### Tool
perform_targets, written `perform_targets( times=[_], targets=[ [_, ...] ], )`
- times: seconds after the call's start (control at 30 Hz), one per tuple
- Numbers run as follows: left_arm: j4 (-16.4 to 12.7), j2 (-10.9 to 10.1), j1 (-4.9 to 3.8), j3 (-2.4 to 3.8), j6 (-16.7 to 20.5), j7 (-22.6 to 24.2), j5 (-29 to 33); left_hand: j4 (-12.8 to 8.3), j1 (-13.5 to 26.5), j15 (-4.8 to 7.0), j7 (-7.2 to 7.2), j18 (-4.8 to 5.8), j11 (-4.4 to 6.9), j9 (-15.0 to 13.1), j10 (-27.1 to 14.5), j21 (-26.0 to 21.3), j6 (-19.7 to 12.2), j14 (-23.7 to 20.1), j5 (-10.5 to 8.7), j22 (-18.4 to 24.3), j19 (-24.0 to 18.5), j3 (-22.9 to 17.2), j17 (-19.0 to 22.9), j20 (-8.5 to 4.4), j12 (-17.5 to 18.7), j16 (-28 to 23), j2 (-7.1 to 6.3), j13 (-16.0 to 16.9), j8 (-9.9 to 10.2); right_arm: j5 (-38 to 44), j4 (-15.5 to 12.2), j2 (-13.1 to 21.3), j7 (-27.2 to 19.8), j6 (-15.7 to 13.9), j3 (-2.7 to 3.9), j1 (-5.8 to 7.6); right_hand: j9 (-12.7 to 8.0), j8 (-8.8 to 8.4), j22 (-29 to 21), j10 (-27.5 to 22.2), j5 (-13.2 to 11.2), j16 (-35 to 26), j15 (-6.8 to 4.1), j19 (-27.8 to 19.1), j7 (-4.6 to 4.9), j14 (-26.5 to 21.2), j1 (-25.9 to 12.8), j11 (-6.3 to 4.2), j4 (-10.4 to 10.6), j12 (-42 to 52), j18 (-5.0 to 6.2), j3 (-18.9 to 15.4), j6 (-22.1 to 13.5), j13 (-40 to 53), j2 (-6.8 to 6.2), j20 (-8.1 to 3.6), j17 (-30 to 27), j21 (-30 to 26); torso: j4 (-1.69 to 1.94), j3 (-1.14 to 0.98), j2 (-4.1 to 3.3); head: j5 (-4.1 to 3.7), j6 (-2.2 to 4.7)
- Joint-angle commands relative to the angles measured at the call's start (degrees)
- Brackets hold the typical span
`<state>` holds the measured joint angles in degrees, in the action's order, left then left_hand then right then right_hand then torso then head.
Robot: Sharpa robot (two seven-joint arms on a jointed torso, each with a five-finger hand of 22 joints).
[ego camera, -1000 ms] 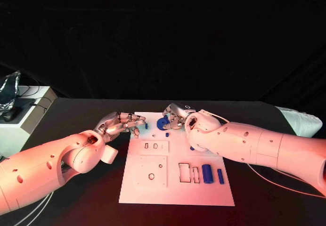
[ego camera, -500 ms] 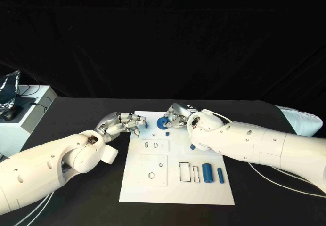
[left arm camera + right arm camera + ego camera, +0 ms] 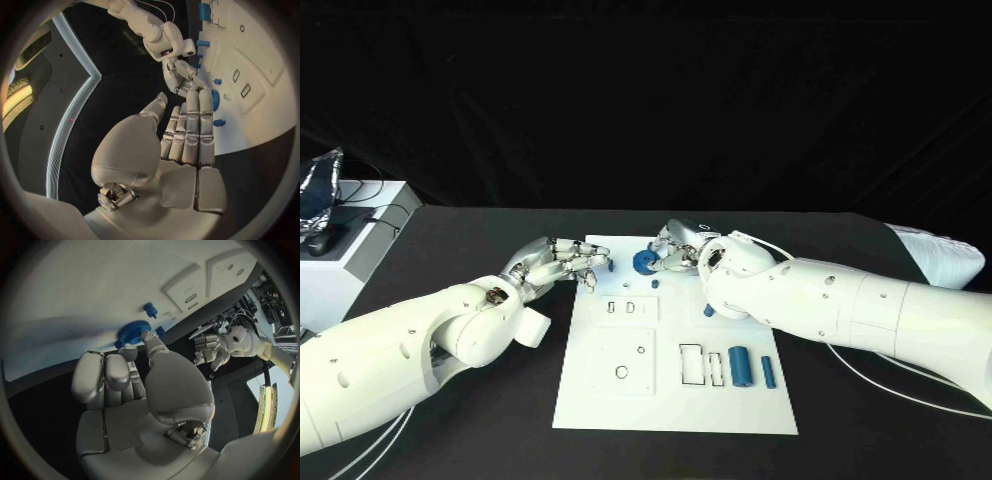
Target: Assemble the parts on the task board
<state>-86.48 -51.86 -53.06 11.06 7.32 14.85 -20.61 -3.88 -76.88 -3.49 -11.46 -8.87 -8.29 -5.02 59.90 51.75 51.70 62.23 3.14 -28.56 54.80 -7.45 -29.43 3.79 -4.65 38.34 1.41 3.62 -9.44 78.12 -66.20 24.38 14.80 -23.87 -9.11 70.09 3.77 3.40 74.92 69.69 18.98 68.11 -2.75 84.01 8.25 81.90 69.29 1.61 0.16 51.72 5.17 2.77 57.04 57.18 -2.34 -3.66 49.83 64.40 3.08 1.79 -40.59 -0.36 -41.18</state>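
Task board (image 3: 610, 395) — white, on black table (image 3: 473, 440)

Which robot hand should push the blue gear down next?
Probably the right hand: its fingers already touch the blue gear at the far end of the task board. The left hand sits at the board's edge, fingers together, holding nothing.

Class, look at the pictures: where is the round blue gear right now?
In the head view the round blue gear sits at the far end of the white task board, at the fingertips of the right robot hand, with the left robot hand just across it.
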Motion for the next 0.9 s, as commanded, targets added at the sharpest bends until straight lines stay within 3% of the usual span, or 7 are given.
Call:
perform_targets(
  times=[0.03, 0.4, 0.9],
  targets=[
    [-0.14, 0.06, 0.01, 0.04, -0.59, 0.53, -0.16, -0.41, -0.13, -0.16, 0.05, -0.78, 0.03, 0.08, -0.26, -0.18, -0.29, 0.18, -0.21, -0.05, 0.31, 0.06, 0.06, -0.13, -0.18, 0.08, 0.18, -0.04, -0.3, -0.04, 0.13, -0.12, -0.15, 2.22, -0.11, -0.25, 0.02, 0.24, 7.99, -0.02, 0.18, 0.06, -0.29, 4.35, 0.17, 0.18, -0.14, -0.33, -0.03, 0.03, 0.56, -0.14, -0.05, 0.01, 0.02, -0.07, 0.0, 0.18, 0.02, 0.02, 0.0, 0.07, -0.13],
    [0.09, -0.09, 0.02, 0.04, -0.45, 0.55, -0.16, -0.55, -0.15, -0.15, 0.05, -0.79, 0.02, 0.08, -0.3, -0.2, -0.28, 0.17, -0.21, -0.18, 0.3, 0.06, 0.07, -0.13, -0.16, 0.14, 0.24, -0.04, -0.3, 0.08, -0.82, 1.09, -0.08, 0.71, -0.2, -0.45, 0.03, 0.27, 8.0, 0.12, 0.15, 0.14, -0.29, 4.36, 0.17, 0.22, 0.03, -0.33, -0.15, 0.17, 0.57, 0.01, -0.08, 0.13, -0.05, -0.05, 0.11, 0.21, -0.01, -0.02, -0.04, 0.22, -0.06],
    [0.54, -0.21, 0.04, 0.04, -0.39, 0.58, -0.16, -0.55, -0.15, -0.15, 0.05, -0.79, 0.02, 0.08, -0.3, -0.2, -0.28, 0.17, -0.21, -0.18, 0.3, 0.06, 0.07, -0.13, -0.16, 0.14, 0.24, -0.04, -0.3, -2.68, -4.05, 5.21, -1.2, -7.26, -0.1, -0.41, 0.03, 0.26, 7.82, -0.09, 0.41, -0.27, -0.22, 4.32, 0.38, 0.11, 0.19, -0.22, -0.22, -0.38, 0.67, 0.22, -0.88, -0.29, -0.61, 0.02, -0.36, -0.25, -0.06, -0.02, 0.04, 0.18, 0.17]
  ],
)
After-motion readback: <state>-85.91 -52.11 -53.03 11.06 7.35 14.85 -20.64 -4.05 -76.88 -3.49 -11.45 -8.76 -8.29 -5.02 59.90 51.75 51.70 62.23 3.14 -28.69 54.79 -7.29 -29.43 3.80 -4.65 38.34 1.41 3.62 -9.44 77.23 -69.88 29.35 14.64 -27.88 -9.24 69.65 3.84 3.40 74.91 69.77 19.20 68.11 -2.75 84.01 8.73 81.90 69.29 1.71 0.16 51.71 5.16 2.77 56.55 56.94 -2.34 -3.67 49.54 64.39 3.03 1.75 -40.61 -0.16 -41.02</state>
